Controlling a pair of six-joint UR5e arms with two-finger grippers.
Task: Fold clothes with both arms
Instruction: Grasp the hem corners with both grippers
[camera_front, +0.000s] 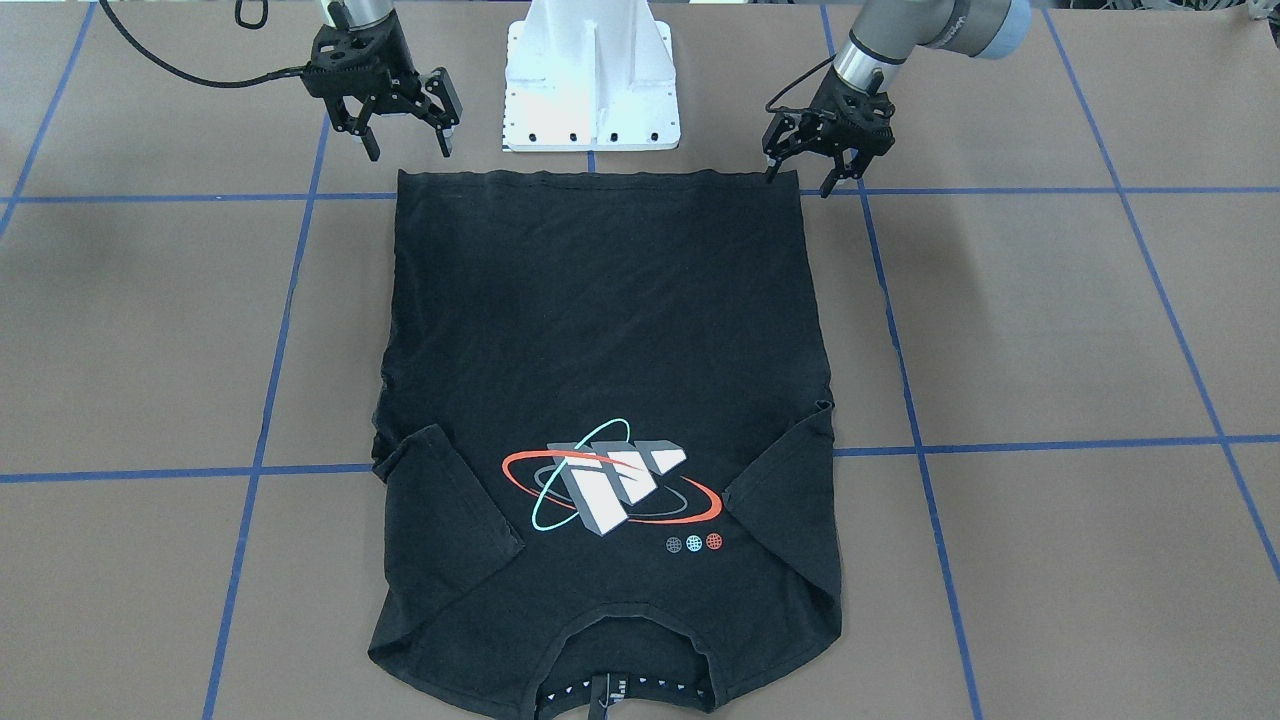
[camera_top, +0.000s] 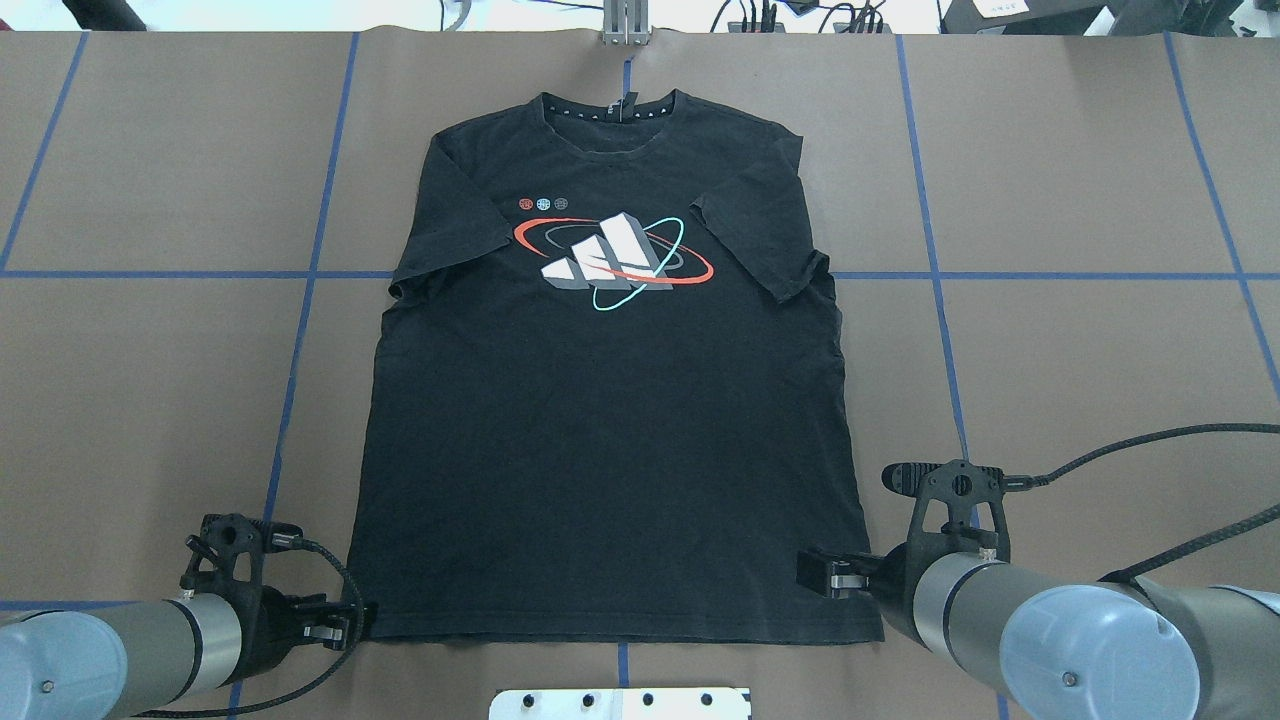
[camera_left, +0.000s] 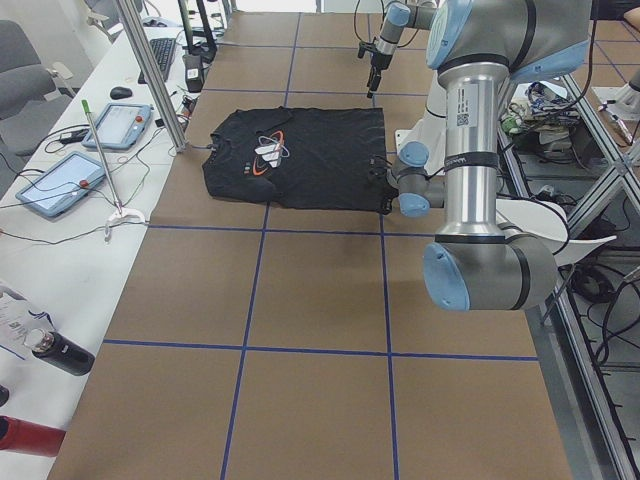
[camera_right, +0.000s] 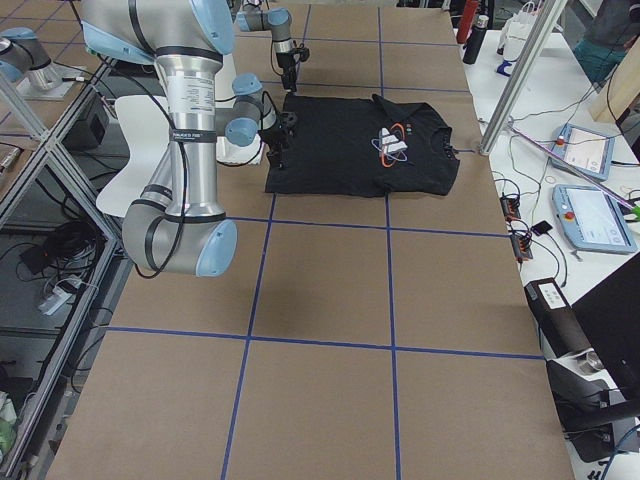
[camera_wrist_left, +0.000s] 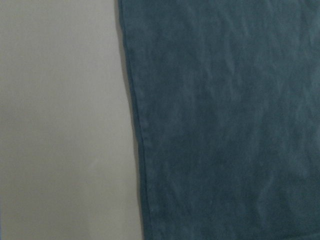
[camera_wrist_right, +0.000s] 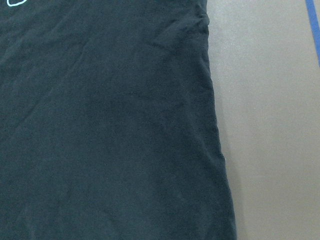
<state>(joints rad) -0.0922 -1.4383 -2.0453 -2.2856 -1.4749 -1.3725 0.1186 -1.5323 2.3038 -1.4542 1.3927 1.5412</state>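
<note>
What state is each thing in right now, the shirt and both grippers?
T-shirt: spread flat, logo side up, both sleeves folded in over the body.
Left gripper: open, at one hem corner.
Right gripper: open, by the other hem corner.

We see a black T-shirt (camera_top: 610, 450) with a white and grey blocky logo (camera_top: 612, 262), ringed by one red-orange oval and one teal. Beside it sit three small dots (camera_top: 543, 204) in red, light blue and grey. White marks line the inside of the collar (camera_top: 610, 110). The bench (camera_top: 1080, 350) is brown, gridded with blue lines (camera_top: 935, 275). The left tool (camera_front: 800, 180) and right tool (camera_front: 410, 150) are black, and the pedestal (camera_front: 592, 80) is white.
</note>
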